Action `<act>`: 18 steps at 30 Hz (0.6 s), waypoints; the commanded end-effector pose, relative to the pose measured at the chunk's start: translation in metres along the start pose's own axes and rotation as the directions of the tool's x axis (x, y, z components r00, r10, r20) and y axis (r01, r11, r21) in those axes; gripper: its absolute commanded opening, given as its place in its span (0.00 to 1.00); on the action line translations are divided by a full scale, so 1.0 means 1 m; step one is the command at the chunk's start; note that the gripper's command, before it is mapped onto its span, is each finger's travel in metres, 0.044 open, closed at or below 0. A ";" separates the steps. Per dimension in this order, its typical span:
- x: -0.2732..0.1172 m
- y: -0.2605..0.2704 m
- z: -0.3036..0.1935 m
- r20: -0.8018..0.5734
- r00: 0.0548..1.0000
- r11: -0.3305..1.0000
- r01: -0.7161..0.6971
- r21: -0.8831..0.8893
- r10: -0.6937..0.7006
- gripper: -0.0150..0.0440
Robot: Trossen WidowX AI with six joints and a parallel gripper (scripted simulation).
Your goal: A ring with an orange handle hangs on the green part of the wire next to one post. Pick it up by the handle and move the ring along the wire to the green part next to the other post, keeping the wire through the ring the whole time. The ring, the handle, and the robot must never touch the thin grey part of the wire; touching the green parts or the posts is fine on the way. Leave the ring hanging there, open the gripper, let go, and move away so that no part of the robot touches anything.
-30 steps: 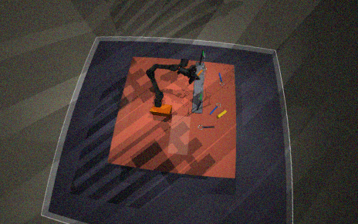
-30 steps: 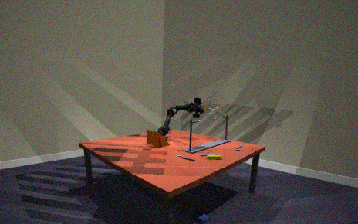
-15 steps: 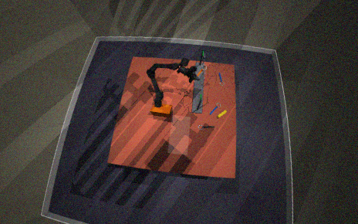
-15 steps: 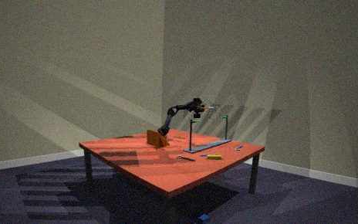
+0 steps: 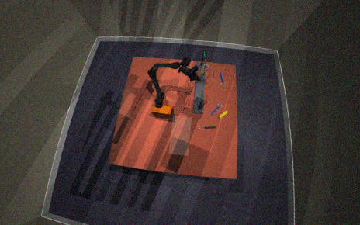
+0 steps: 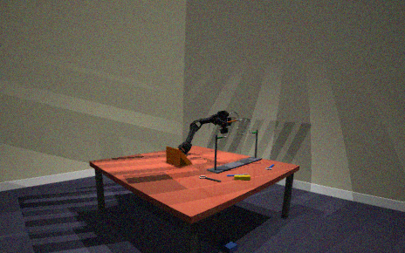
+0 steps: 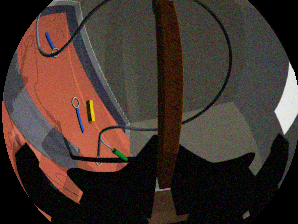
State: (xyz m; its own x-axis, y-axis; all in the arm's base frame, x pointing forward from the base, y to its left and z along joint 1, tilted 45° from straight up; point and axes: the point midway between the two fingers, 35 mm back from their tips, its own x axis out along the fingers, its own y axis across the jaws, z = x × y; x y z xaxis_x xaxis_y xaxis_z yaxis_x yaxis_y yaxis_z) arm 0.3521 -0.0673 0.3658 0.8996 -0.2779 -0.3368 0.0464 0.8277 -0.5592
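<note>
My gripper (image 5: 199, 76) (image 6: 228, 121) (image 7: 158, 139) is shut on the orange handle (image 5: 202, 72) (image 6: 233, 121) (image 7: 170, 90), high above the grey base (image 5: 199, 91). The ring (image 5: 206, 67) (image 6: 243, 119) is at the handle's far end, beyond the top of the wrist view. The thin wire (image 7: 230, 57) curves widely behind the handle in the wrist view; whether it runs through the ring or touches anything is too small to tell. One green part (image 5: 204, 54) (image 6: 254, 132) is by the far post (image 6: 256, 146); the other (image 6: 220, 138) (image 7: 120, 154) is by the near post (image 6: 216, 154).
A yellow block (image 5: 223, 114) (image 6: 242, 177) (image 7: 90, 111), two blue-handled rings (image 5: 215, 110) (image 5: 222, 78) and a dark-handled ring (image 5: 209, 127) lie on the table beside the base. An orange block (image 5: 162, 111) (image 6: 176, 157) stands at the arm's foot.
</note>
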 end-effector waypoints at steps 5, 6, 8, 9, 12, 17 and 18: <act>-0.001 0.000 0.002 0.000 0.999 0.996 -0.037 0.083 0.038 0.00; -0.001 0.001 0.002 -0.001 0.999 0.995 -0.043 0.094 0.043 0.00; -0.001 0.001 0.002 -0.002 0.998 0.992 -0.055 0.115 0.055 0.00; -0.001 0.002 0.003 -0.002 0.998 0.990 -0.060 0.126 0.061 0.00; -0.002 0.003 0.003 -0.003 0.997 0.984 -0.077 0.158 0.079 0.00; -0.002 0.005 0.003 -0.003 0.994 0.972 -0.105 0.211 0.108 0.00; -0.002 0.005 0.003 -0.003 0.993 0.969 -0.111 0.222 0.114 0.00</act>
State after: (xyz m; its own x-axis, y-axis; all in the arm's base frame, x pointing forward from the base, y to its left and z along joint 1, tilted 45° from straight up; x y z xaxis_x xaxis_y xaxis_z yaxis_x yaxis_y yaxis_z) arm 0.3520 -0.0610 0.3628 0.8954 -0.1927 -0.4014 0.0370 0.9306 -0.3643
